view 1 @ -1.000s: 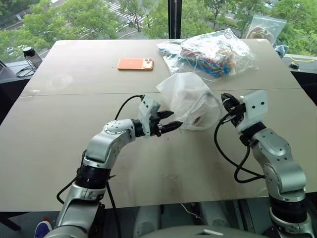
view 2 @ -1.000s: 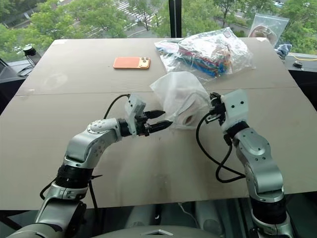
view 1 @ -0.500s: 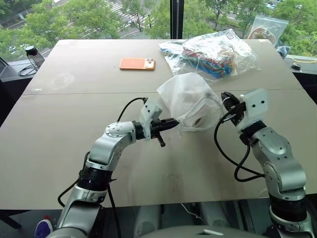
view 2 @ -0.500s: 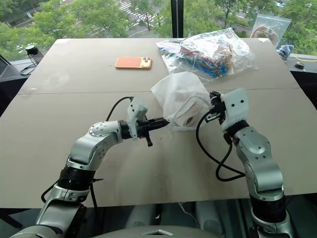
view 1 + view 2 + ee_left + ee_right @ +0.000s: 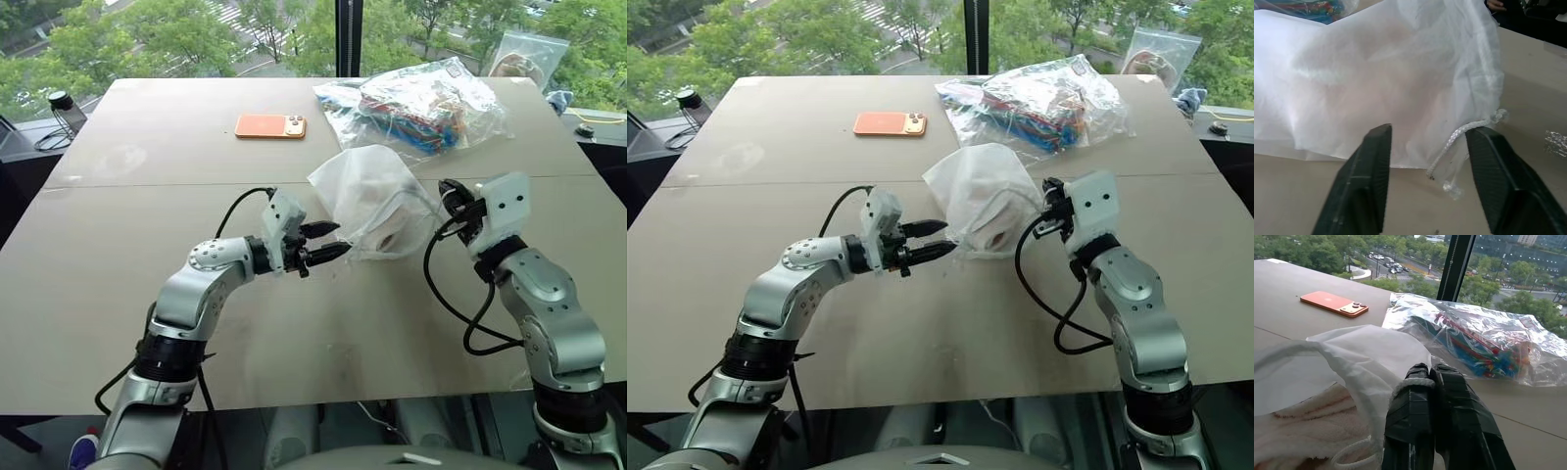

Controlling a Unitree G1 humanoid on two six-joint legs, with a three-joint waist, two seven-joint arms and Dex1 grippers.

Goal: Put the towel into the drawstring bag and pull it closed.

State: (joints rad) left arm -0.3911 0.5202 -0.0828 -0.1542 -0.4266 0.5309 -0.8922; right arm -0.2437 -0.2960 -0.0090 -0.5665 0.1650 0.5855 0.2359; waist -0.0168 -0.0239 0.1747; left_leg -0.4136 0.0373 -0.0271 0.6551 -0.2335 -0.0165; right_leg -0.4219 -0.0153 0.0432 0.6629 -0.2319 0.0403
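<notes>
The drawstring bag (image 5: 364,188), translucent white, rests on the table's middle with its mouth toward my right gripper (image 5: 449,192). That gripper is shut on the bag's cord at the mouth; the cord (image 5: 1411,383) loops over one finger. The off-white ribbed towel (image 5: 1308,428) lies inside the bag and shows through the fabric (image 5: 993,231). My left gripper (image 5: 323,243) stands open just left of the bag's lower corner, holding nothing. In the left wrist view a loose cord end (image 5: 1459,134) dangles between the black fingers (image 5: 1371,166) without touching them.
An orange phone (image 5: 269,125) lies at the back of the table (image 5: 147,294). A clear plastic bag with colourful contents (image 5: 421,103) sits behind the drawstring bag. Another plastic bag (image 5: 524,54) leans at the far right corner. A small black object (image 5: 61,103) stands off the table's left edge.
My left gripper closed at the bag's lower corner half a second ago, then opened again and drew back slightly to the left. The right gripper and the bag stayed put.
</notes>
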